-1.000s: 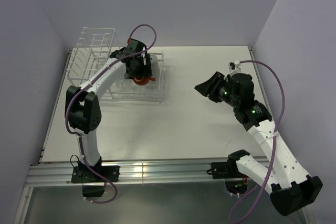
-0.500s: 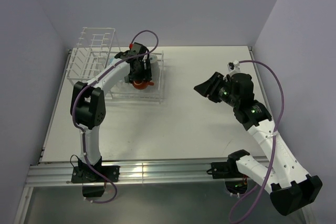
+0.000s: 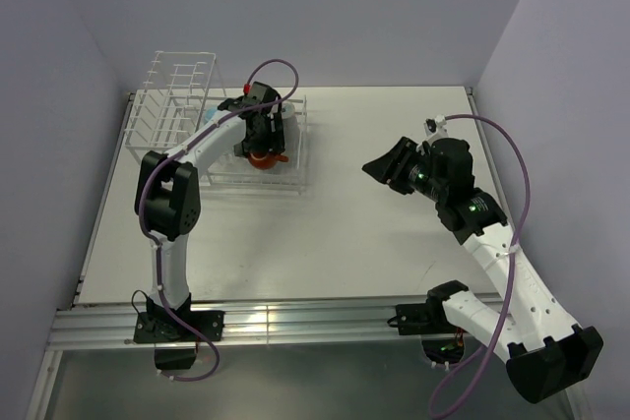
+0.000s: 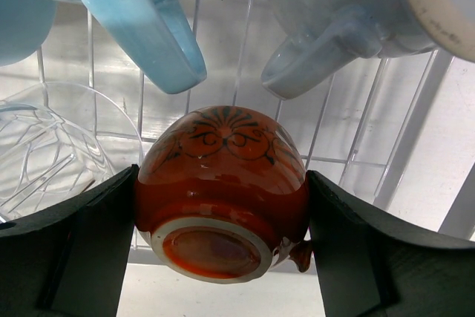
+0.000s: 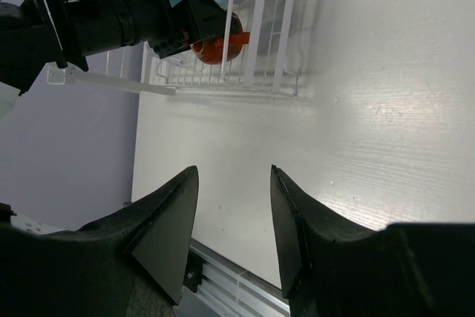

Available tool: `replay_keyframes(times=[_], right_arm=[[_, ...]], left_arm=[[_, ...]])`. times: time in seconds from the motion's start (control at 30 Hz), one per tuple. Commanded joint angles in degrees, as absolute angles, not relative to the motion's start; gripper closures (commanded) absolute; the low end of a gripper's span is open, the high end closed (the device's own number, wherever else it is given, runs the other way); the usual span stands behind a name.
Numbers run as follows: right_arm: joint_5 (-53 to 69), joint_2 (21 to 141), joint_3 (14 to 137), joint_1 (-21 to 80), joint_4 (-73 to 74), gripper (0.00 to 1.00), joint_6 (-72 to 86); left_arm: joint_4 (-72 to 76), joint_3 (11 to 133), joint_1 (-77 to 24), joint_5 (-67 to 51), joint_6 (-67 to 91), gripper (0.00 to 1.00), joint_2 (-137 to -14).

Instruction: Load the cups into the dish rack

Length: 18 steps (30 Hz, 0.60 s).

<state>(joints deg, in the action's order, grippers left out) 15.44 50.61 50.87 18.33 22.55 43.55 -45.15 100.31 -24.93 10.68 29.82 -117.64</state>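
Across the back-left corner of the white surface (image 3: 345, 233) sits the dish rack (image 3: 300, 150), tall grid at its left end, low tray to the right. Over that tray reaches the left tool (image 3: 262, 137). Its two dark fingers (image 4: 82, 250) press on either side of the orange-red cup (image 4: 223, 168), which is tipped with its foot toward the wrist camera and its mouth away. Whether the cup touches the wires cannot be told. Just beyond it in the tray lie a light blue mug (image 4: 141, 31) and a pale grey-blue mug (image 4: 341, 5), handles toward the tool. A clear glass tumbler (image 4: 44, 146) lies just beside the cup, at the left of the wrist view. Well apart to the right, the right tool (image 3: 379, 166) hangs above the surface, fingers spread moderately wide with nothing between them.
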Motion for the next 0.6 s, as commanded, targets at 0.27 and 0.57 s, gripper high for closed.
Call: replay_keyframes(times=[0.27, 0.57], right_arm=[[15.7, 50.5, 50.0, 17.9, 19.7, 0.49, 42.8], [15.8, 50.6, 49.7, 18.0, 19.5, 0.49, 43.0]], left_arm=[[-44.2, 100.2, -24.9, 13.2, 30.7, 0.37, -117.7], [-43.7, 99.1, -24.9, 13.4, 30.6, 0.26, -117.2]])
